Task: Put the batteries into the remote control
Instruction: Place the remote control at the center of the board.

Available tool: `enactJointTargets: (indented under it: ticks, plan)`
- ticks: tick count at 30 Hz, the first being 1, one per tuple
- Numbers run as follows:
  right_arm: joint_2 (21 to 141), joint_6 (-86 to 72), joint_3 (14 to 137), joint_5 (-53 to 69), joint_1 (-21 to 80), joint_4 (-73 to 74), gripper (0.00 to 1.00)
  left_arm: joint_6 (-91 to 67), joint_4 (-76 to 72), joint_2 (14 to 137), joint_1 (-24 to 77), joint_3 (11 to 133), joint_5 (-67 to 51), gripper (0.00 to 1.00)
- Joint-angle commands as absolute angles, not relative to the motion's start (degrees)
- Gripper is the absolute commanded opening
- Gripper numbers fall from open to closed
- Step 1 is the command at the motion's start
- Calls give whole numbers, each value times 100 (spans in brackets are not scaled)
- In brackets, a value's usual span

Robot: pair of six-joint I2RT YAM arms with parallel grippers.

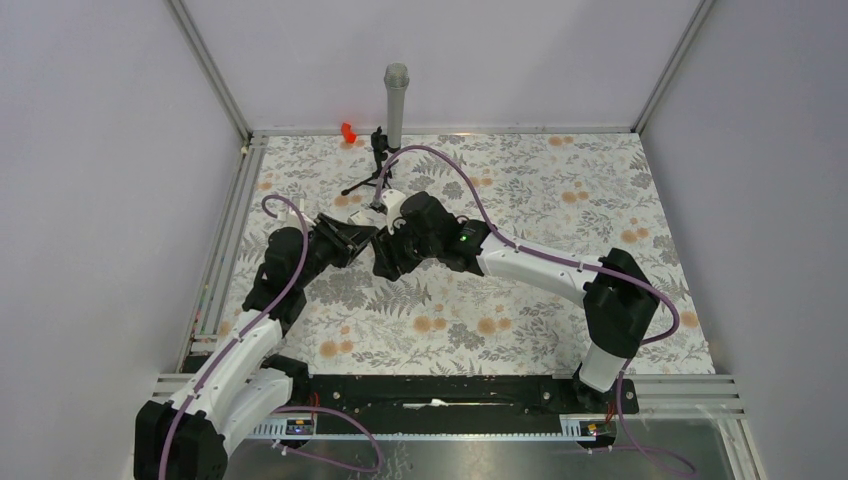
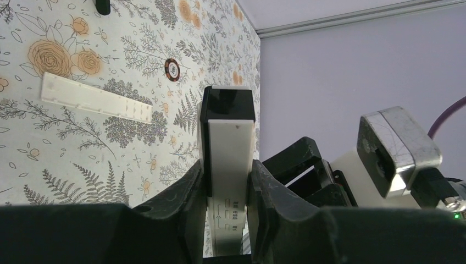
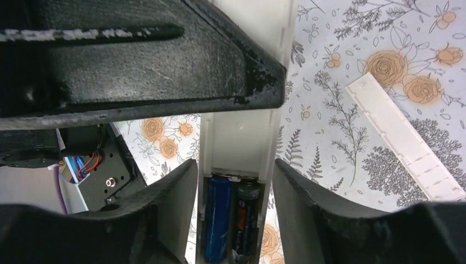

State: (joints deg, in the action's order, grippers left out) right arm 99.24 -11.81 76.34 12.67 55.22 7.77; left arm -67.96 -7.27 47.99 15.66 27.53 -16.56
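Batteries point(image 3: 218, 217) both seated in remote control point(image 3: 242, 137) bay. L gripper point(image 2: 228, 181) pinches remote midair; R gripper point(image 3: 233, 176) straddles it, clamping unclear. Battery cover point(image 3: 401, 137) lies on table point(image 3: 340, 209), 2 o'clock, R-wrist view; refit likely outstanding.

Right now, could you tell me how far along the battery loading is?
Done: both batteries sit side by side in the open compartment of the remote control. In hand: the left pincer clamps the remote control; the right pincer straddles it, contact unclear. Left: a white strip, probably the cover, lies on the table, not yet fitted.
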Motion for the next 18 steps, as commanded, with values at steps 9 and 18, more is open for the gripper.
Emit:
enactJointTargets:
  ticks: [9, 18]
  plan:
    - [9729, -818, 7771, 1139, 5582, 510, 55, -6614, -1042, 4830, 1582, 2865, -1641, 11]
    - [9873, -716, 7789, 1226, 5579, 655, 18, -6590, -1075, 4805, 1582, 2765, -1544, 32]
